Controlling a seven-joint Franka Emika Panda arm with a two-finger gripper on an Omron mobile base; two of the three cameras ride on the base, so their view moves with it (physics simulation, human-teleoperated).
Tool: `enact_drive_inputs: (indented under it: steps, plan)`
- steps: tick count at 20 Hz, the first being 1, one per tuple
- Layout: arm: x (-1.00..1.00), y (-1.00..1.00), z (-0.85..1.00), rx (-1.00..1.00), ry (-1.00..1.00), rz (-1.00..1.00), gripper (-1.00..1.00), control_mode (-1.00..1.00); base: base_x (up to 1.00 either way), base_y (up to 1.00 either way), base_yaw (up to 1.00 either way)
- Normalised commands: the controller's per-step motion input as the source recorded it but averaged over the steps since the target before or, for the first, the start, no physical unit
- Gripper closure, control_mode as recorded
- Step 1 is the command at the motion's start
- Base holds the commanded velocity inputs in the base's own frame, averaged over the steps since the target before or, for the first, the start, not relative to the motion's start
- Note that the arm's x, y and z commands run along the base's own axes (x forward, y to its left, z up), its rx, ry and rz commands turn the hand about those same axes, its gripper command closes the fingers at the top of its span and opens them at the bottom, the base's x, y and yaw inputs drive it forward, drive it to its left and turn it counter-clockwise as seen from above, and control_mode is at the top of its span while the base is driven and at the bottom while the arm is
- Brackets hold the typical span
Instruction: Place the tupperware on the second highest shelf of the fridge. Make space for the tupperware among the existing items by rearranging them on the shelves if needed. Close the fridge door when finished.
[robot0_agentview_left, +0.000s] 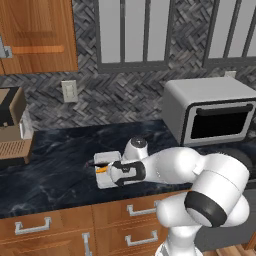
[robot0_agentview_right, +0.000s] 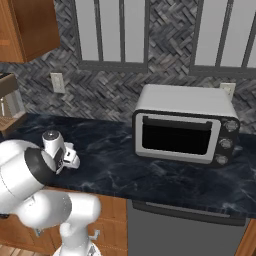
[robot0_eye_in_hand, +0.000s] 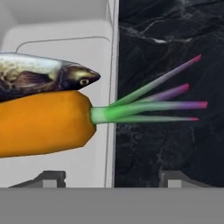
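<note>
The gripper hangs low over the shallow white plastic tupperware tray, which sits on the black marble-veined counter at the lower centre of the left base view. In the hand view the two dark finger tips stand apart at the bottom edge, one on each side of the tray's right wall, with nothing pinched between them; whether the jaws are fully spread I cannot tell.

Inside the tray lie a fat orange carrot with green and purple-tipped stalks and a silvery-brown fish, the fish resting along the carrot's upper side. The stalks reach out past the rim over the counter.

The main risk, as I judge it, is a one-sided grip: a pinch on a single thin wall could let the loaded tray tilt on lifting, sliding the fish and carrot out (the overhanging stalks would not help). The fingers could also catch the carrot.

Around it stand a silver toaster oven with a dark glass door at the right, a brown box-like appliance at the left edge, and wooden drawers with metal handles below. Nothing blocks the lift itself.
</note>
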Motion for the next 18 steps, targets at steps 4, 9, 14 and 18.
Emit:
enact_drive_inputs:
  steps: [4, 9, 14, 18]
  plan:
    - [0.12, 0.11, -0.12, 0.00, 0.00, 0.00, 1.00, -1.00, 0.00, 0.00, 0.00]
    - [0.00, 0.00, 0.00, 0.00, 0.00, 0.00, 1.00, -1.00, 0.00, 0.00, 0.00]
    - [-0.07, 0.00, 0.09, 0.02, -0.01, 0.00, 1.00, -1.00, 0.00, 0.00, 0.00]
    - [-0.18, -0.06, 0.37, 0.03, -0.04, 0.00, 1.00, -1.00, 0.00, 0.00, 0.00]
